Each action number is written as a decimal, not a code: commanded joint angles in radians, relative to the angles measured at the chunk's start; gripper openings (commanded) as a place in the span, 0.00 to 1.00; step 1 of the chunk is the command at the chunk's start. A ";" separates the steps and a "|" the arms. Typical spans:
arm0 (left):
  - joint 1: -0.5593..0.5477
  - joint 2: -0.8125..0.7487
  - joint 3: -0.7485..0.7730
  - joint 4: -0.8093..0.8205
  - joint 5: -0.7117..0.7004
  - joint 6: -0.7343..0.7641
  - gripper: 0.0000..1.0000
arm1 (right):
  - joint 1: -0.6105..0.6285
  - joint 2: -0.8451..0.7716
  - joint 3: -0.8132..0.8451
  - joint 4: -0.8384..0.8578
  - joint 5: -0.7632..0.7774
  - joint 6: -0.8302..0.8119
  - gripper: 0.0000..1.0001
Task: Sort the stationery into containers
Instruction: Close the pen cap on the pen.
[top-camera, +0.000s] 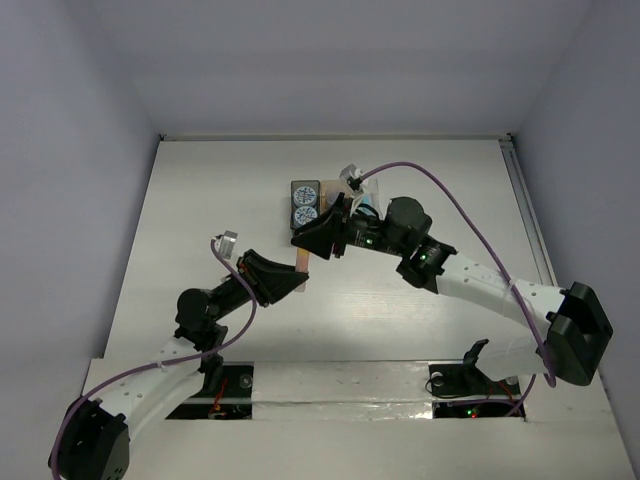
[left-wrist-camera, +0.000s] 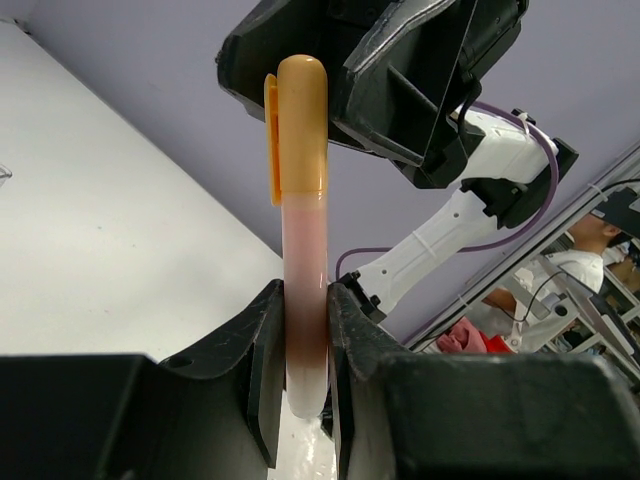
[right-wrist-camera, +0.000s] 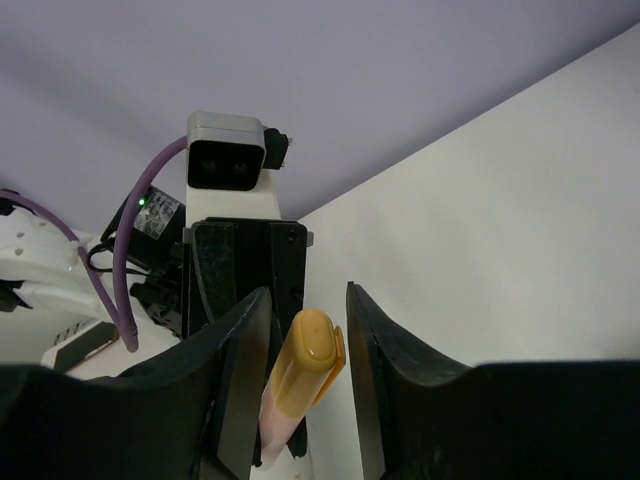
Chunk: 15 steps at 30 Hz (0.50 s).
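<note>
We find the left gripper (left-wrist-camera: 305, 320) clamped on the lower barrel of the pen (left-wrist-camera: 302, 130), orange cap outward. The right gripper (right-wrist-camera: 305, 298) is partly open, its fingers flanking the cap; we cannot confirm contact. The pen is held between both grippers, just beside the boxes (top-camera: 296, 184). The grey box holds two discs (top-camera: 306, 194).

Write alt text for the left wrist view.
The left gripper pinches the pink barrel of an orange-capped pen between its fingers, cap pointing up the frame. The black right gripper sits just beyond the cap, white table at left.
</note>
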 joint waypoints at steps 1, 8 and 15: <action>-0.005 -0.005 0.022 0.082 -0.001 0.014 0.00 | -0.004 -0.006 0.037 0.064 -0.022 0.009 0.40; -0.005 -0.006 0.037 0.087 -0.005 0.016 0.00 | -0.004 0.003 0.025 0.082 -0.048 0.033 0.29; -0.005 0.023 0.082 0.119 -0.014 0.016 0.00 | -0.004 0.013 -0.002 0.116 -0.087 0.061 0.00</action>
